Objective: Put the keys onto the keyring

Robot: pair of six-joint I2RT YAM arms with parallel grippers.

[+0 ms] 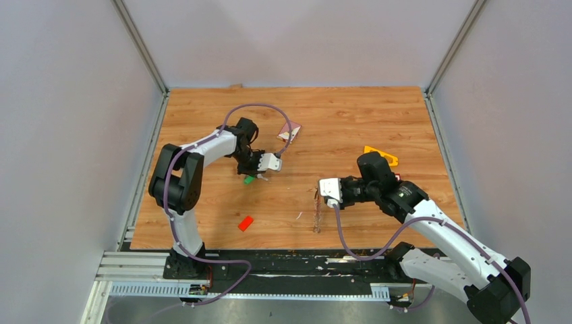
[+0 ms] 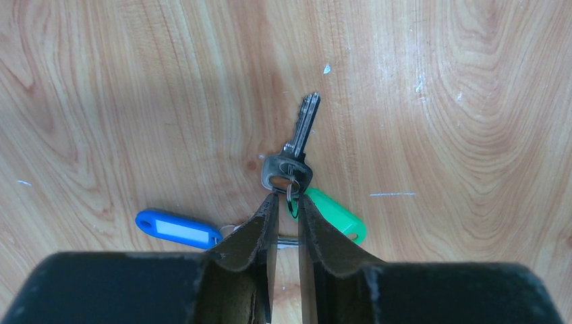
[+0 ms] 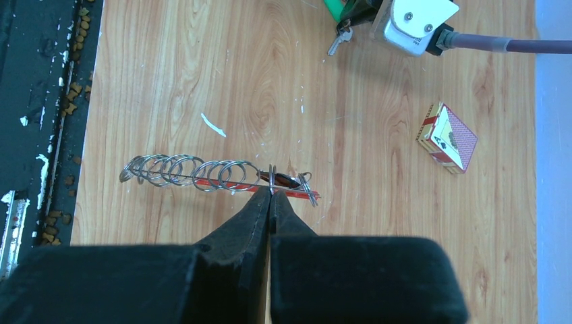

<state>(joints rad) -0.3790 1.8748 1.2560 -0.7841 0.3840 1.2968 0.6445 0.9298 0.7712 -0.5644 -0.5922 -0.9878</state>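
Silver key (image 2: 297, 145) with a green tag (image 2: 337, 214) lies just ahead of the left claw (image 2: 288, 202), its small ring (image 2: 291, 200) between the barely parted tips; whether they pinch it is unclear. A blue tag (image 2: 177, 229) lies to their left. The right claw (image 3: 271, 196) is clamped on the keyring (image 3: 202, 173).

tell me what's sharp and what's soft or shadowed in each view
left wrist: silver key and green tag crisp, near fingers dark and soft; right wrist: keyring sharp, table evenly lit; top external: even light, keyring tiny and faint
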